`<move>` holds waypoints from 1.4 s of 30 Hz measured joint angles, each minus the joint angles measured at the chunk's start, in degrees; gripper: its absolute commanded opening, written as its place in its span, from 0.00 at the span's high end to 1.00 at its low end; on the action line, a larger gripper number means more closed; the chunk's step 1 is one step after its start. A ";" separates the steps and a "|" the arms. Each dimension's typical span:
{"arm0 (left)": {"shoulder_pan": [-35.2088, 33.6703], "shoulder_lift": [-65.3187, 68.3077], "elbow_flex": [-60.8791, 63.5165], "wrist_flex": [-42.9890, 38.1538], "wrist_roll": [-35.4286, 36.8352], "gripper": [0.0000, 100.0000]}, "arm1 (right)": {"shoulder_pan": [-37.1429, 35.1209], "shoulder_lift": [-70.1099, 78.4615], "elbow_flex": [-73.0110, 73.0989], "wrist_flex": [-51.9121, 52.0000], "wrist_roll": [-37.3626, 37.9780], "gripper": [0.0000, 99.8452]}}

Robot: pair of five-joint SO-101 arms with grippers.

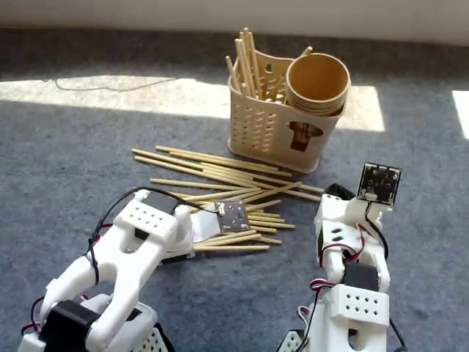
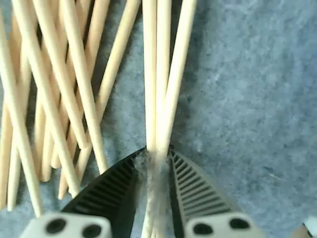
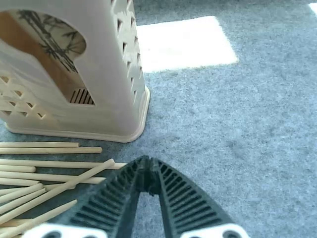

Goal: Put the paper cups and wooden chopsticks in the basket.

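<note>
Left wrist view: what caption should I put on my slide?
Left hand shut on a few wooden chopsticks lying on grey carpet, more scattered beside.

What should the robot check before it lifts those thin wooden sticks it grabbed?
1. Grip: ok. The left gripper is shut on a few thin pale wooden chopsticks.
2. Held sticks free of the pile: cannot tell; their far ends run out of the left wrist view.
3. Cream slotted plastic basket upright: ok.
4. Path clear of the right gripper: probably ok; it is shut, empty and over the grey carpet beside the basket.
5. Stacked brown paper cups in the basket: ok.
6. All chopsticks in: not ok; many loose chopsticks lie on the carpet.
</note>
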 measured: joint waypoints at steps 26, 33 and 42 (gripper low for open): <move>5.36 -0.09 -0.09 -5.98 10.73 0.86 | 0.00 0.00 0.00 0.00 0.00 0.99; 5.63 -0.09 2.02 -8.88 10.73 0.91 | 0.00 0.00 0.00 0.00 0.00 0.99; 5.98 -0.09 2.37 -8.88 10.73 1.00 | 0.00 0.00 0.00 0.00 0.00 0.99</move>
